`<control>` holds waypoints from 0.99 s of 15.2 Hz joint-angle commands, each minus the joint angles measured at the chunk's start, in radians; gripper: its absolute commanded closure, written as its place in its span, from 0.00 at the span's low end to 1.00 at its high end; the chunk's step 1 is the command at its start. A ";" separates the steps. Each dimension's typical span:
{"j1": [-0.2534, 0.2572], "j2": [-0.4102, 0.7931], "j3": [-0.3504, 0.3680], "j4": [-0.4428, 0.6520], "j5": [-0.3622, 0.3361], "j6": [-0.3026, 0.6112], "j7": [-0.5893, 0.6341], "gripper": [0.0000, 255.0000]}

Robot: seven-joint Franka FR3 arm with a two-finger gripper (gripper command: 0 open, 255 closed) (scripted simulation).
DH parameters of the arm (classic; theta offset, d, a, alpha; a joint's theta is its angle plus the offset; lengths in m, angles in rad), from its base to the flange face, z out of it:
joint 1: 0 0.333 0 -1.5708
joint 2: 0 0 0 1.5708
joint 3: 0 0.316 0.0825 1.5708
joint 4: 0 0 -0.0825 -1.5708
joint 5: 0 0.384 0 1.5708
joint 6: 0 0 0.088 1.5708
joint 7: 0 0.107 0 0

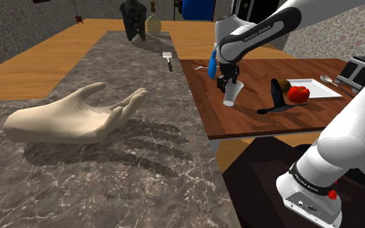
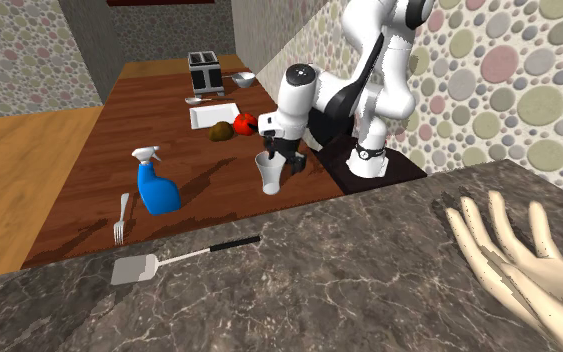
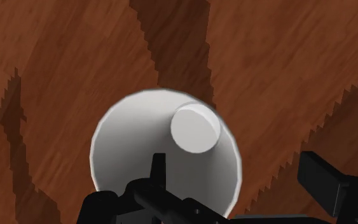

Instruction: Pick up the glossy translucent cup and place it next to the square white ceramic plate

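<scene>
Jaws of the gripper stand wide open and hold nothing: one finger hangs over the mouth of the cup, and the other is outside, clear of its rim. This cup is a smooth grey-white cone with a round flat bottom, a little tilted, at the middle right of the shoulder view over the brown wooden table, left of the plate. That flat square white plate has a glossy red tomato beside it, with a brown oval fruit at its left edge.
</scene>
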 commanded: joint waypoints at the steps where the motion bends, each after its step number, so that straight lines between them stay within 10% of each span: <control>1: -0.004 0.016 -0.004 -0.011 -0.006 0.028 0.003 0.00; 10: -0.007 0.024 -0.007 -0.023 -0.011 0.048 0.006 0.00; 11: -0.007 0.024 -0.007 -0.023 -0.011 0.048 0.006 1.00; 15: -0.007 0.024 -0.007 -0.023 -0.011 0.048 0.006 1.00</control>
